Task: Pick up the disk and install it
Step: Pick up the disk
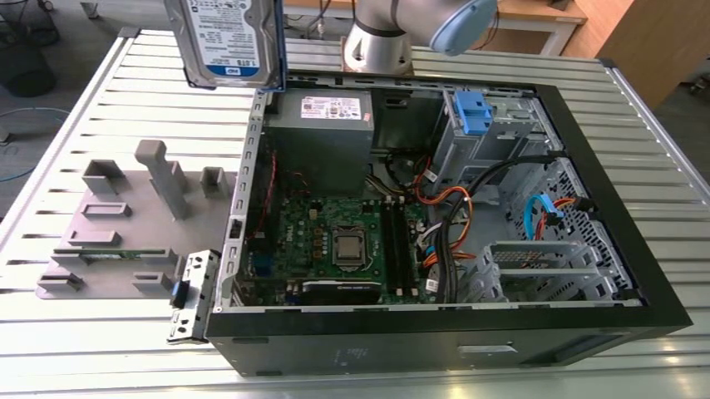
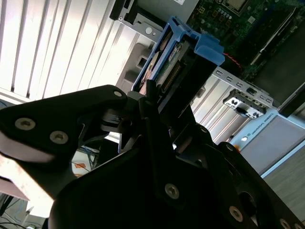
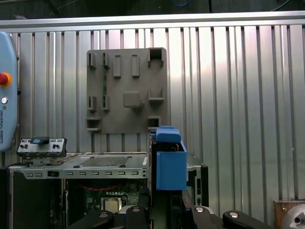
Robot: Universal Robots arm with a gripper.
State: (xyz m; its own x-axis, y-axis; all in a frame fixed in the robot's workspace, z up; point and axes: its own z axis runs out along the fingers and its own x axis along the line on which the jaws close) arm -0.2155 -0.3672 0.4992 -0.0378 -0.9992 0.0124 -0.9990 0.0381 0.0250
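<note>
The disk, silver with a white-and-blue label and a blue carrier, hangs upright in the air above the far left corner of the open computer case in the exterior view. In the second wrist view my gripper is shut on the disk, whose blue carrier end points away from the black fingers. In the first wrist view the blue carrier of the disk stands above the gripper, over the case edge.
Inside the case lie a grey power-supply box, a motherboard, cables and a drive bay with a blue latch. A grey fixture plate lies on the slatted table at the exterior view's left. The arm's base stands behind the case.
</note>
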